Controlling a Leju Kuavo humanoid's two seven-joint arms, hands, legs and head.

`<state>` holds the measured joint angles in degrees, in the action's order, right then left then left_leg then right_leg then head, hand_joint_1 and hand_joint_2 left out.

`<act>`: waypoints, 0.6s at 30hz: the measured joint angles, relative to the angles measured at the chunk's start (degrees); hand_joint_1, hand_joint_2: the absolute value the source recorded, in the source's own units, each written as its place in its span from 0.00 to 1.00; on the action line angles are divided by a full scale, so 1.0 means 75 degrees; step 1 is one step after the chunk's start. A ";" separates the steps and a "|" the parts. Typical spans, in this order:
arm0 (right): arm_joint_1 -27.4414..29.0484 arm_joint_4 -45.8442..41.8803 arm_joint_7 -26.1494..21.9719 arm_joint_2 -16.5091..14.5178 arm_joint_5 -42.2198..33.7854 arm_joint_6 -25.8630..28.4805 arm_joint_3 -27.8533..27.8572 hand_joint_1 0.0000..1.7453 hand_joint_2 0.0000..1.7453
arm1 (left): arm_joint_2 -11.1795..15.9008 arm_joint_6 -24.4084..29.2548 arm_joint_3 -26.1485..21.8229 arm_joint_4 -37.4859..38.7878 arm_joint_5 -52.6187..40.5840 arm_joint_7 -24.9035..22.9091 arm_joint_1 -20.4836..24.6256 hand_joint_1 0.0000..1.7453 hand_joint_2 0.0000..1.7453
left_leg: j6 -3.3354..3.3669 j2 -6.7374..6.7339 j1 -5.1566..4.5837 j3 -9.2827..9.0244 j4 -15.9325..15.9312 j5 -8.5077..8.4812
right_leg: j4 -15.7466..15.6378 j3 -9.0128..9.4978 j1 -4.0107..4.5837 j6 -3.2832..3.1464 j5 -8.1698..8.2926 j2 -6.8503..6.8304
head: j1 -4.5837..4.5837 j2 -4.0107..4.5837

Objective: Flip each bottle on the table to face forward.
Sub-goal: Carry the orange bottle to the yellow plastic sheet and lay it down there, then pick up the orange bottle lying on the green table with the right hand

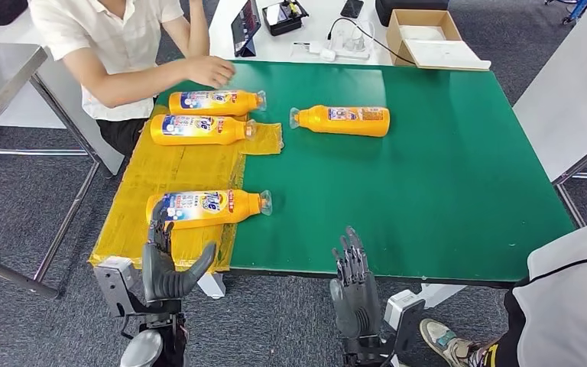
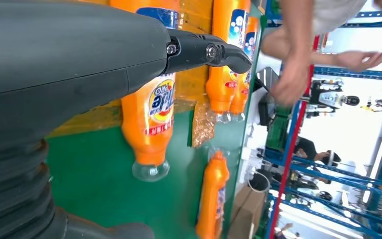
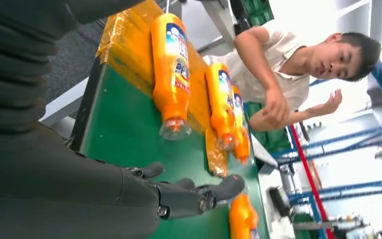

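Several orange bottles lie on their sides on the green table (image 1: 443,183). The nearest bottle (image 1: 206,207) (image 2: 149,119) (image 3: 171,74) rests half on the yellow sheet (image 1: 168,176), label up, cap pointing right. Two more bottles (image 1: 199,129) (image 1: 215,101) lie at the far left, and one (image 1: 342,120) lies alone mid-table with its cap pointing left. My left hand (image 1: 164,264) (image 2: 204,52) hovers open at the near edge, just short of the nearest bottle's base. My right hand (image 1: 354,287) (image 3: 189,194) is open at the near edge, holding nothing.
A person in a white shirt sits at the far left with a hand (image 1: 210,71) in the air near the farthest bottle. Another person's sleeve (image 1: 573,298) shows at the near right. A cardboard box (image 1: 428,38), a tablet (image 1: 246,27) and cables lie behind the table.
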<state>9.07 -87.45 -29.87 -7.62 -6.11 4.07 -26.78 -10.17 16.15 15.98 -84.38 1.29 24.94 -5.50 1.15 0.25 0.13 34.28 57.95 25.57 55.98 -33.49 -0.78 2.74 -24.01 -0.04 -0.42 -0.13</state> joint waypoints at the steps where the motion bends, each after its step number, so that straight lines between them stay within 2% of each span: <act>1: 0.0037 -0.0041 0.0104 -0.0039 -0.0044 0.0164 0.0043 0.00 0.00 | 0.0009 0.0098 0.0039 -0.0155 0.0055 0.0001 -0.0108 0.00 1.00 | 0.0000 -0.0001 0.0000 -0.0002 0.0000 0.0000 | 0.0000 0.0002 0.0000 0.0000 0.0000 0.0000 | 0.0000 0.0000; 4: 0.0144 -0.0136 0.0671 -0.0107 -0.0089 0.1117 0.0139 0.00 0.00 | 0.0040 0.0578 0.0132 -0.0633 0.0258 0.0016 -0.0450 0.00 1.00 | 0.0000 -0.0003 0.0001 -0.0007 -0.0001 -0.0003 | 0.0001 0.0006 0.0000 0.0000 0.0001 0.0001 | -0.0001 0.0000; 8: 0.0173 -0.0240 0.0903 -0.0007 0.0759 0.2494 0.0168 0.00 1.00 | 0.0125 0.1123 0.0383 -0.1197 0.0326 0.0164 -0.0825 0.00 1.00 | 0.0001 -0.0001 0.0000 -0.0005 -0.0001 -0.0006 | 0.0001 0.0006 -0.0001 0.0000 0.0001 0.0000 | -0.0001 0.0000; 12: 0.0017 -0.0262 0.0829 0.0281 0.2089 0.2824 0.0381 0.00 1.00 | 0.0217 0.1382 0.0729 -0.1451 0.0323 0.0329 -0.0879 0.00 1.00 | 0.0002 0.0001 -0.0005 -0.0006 0.0000 -0.0005 | -0.0001 0.0011 -0.0004 0.0001 0.0002 -0.0001 | 0.0001 0.0000; 18: -0.0057 -0.0262 0.0799 0.0434 0.2486 0.2802 0.0706 0.00 1.00 | 0.0302 0.1438 0.1013 -0.1550 0.0324 0.0370 -0.0879 0.00 1.00 | 0.0003 0.0000 -0.0005 -0.0011 0.0000 -0.0005 | 0.0000 0.0013 -0.0003 0.0003 0.0004 0.0000 | -0.0001 0.0000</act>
<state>8.65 -89.42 -23.88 -4.37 12.54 25.08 -21.48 -7.90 26.93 23.58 -96.00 3.72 27.72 -12.09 1.17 0.25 0.10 34.20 57.94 25.53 55.97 -33.39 -0.81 2.77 -23.97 -0.04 -0.43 -0.13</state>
